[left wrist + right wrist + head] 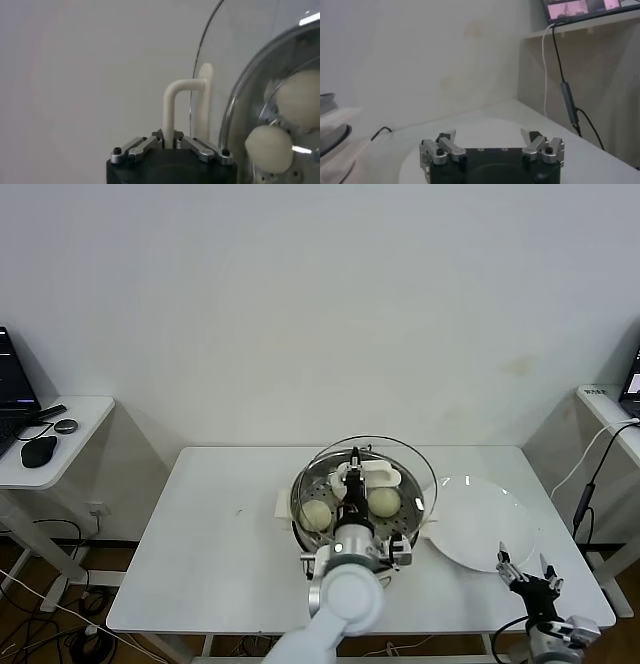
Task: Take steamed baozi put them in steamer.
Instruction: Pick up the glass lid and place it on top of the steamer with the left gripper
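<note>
A plain pale wall (320, 304) fills the background behind a white table (220, 534), with a small side desk (60, 434) well off to the table's left carrying a mouse (38, 451), and another desk (610, 419) to its right from which a cable (585, 484) hangs down.

On the table, a little right of its middle, sits the steamer (308, 536), a shiny steel pot with a perforated tray. A flat white plate (480, 524) lies just beside the steamer on its right, bare of buns.

A round glass lid (400, 459) stands tilted over the steamer's far side, its rim arching above the pot. The left gripper (352, 469) reaches over the steamer, and its fingers (145, 146) are pinched tight on the lid's cream handle (172, 107), which rises straight up between them in the left wrist view.

Two steamed baozi show on the tray in the head view: one bun (316, 514) on the steamer's left side and another bun (384, 501) on its right, both lower than the closed fingers and apart from them, lying to either side of the arm. Whether more buns lie under the arm cannot be told.

The right gripper (523, 569) waits at the table's near right edge, just beyond the plate, its fingers (442, 147) spread wide and empty.
</note>
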